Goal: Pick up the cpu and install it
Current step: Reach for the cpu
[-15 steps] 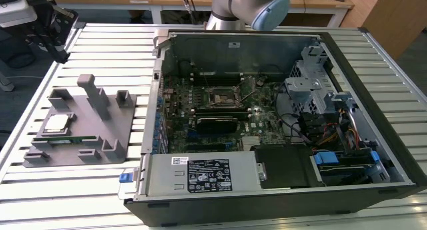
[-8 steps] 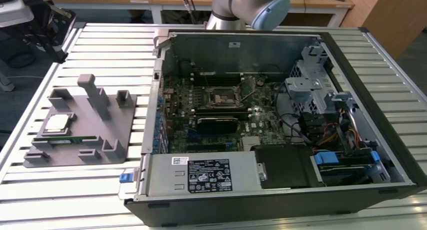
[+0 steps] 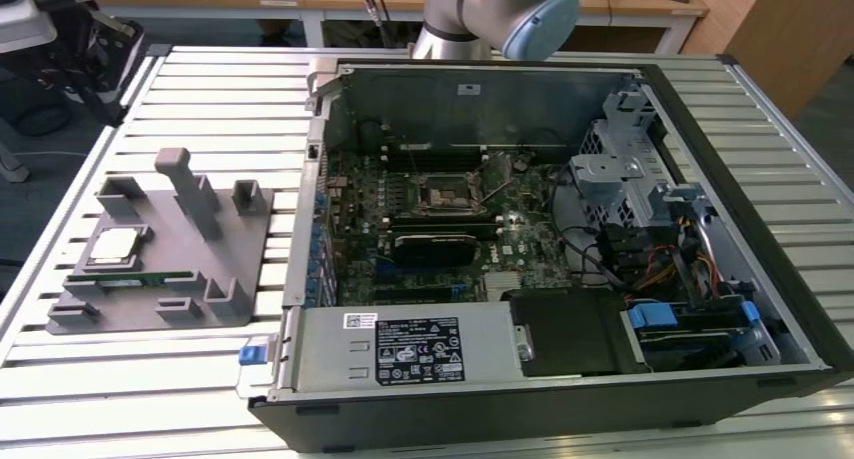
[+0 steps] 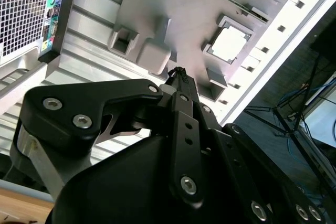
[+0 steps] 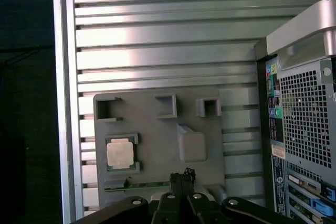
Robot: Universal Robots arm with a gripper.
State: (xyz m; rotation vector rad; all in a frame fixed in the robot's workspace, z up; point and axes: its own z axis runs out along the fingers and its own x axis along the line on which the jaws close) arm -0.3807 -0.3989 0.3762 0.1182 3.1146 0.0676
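The cpu, a small silver square chip with a thin tan-green rim, lies flat in a recess of the grey holder at the exterior view's left. Both wrist views look down on it from well above: cpu, cpu. My gripper hangs over the holder, off to one side of the chip and clear of it. Its black fingertips are pressed together with nothing between them. The square black socket sits on the motherboard inside the open computer case.
A long green memory stick lies on the holder beside the cpu. Grey posts rise from the holder. The case's rear panel stands close by. The slatted metal table ends near the holder.
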